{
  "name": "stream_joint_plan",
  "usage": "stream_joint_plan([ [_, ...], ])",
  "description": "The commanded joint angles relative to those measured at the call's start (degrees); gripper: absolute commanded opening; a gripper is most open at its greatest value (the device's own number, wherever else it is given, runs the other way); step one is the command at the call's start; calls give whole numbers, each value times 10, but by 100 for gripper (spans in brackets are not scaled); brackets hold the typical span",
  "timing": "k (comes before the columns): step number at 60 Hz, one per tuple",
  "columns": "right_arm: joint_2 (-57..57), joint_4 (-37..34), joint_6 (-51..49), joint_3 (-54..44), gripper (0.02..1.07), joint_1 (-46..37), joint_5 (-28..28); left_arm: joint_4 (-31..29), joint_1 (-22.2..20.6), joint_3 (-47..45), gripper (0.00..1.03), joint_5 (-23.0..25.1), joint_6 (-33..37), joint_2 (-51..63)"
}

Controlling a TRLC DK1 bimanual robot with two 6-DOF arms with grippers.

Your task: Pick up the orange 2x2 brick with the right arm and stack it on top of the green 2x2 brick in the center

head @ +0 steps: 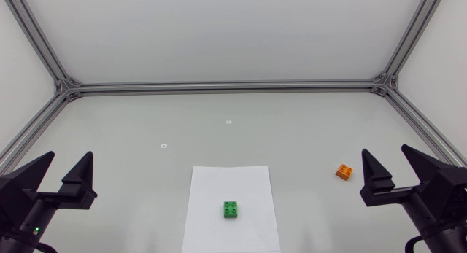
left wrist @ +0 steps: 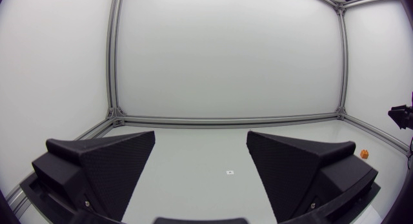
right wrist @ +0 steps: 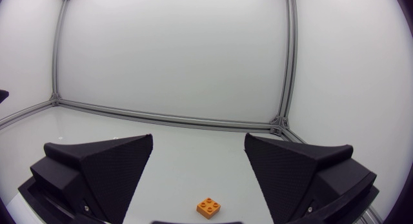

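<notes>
While the orange 2x2 plastic brick (head: 345, 170) is sitting studs-up on the grey table (head: 146, 122) just ahead of the black right gripper (head: 385, 152), whose jaws are standing wide and empty, the descent should be squaring them to two opposite side walls. The green 2x2 plastic brick (head: 231, 209) is lying well apart on a white paper sheet (head: 219, 184) across open tabletop. The aluminium frame rail (head: 419, 125) is bordering the right side, and the black left gripper (head: 70, 157), also wide, is sitting far aside.
</notes>
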Motion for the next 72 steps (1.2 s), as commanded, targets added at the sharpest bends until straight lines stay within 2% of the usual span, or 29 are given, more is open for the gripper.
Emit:
stream_joint_plan([
  [1,-6,6,9,-14,103,-2,-3,-6,0,-23,99,2,3,-2],
  [19,-7,11,11,-6,103,-3,0,-6,0,-23,99,2,3,-2],
  [32,-1,-4,11,36,103,-2,1,-6,0,-23,99,2,3,-2],
  [47,110,-22,11,122,102,-2,4,-6,0,-23,99,2,3,-2],
  [59,220,-89,9,215,102,-1,7,-6,0,-23,99,2,3,-2],
  [72,372,-209,-27,341,102,-4,3,-6,0,-23,99,2,3,-2],
])
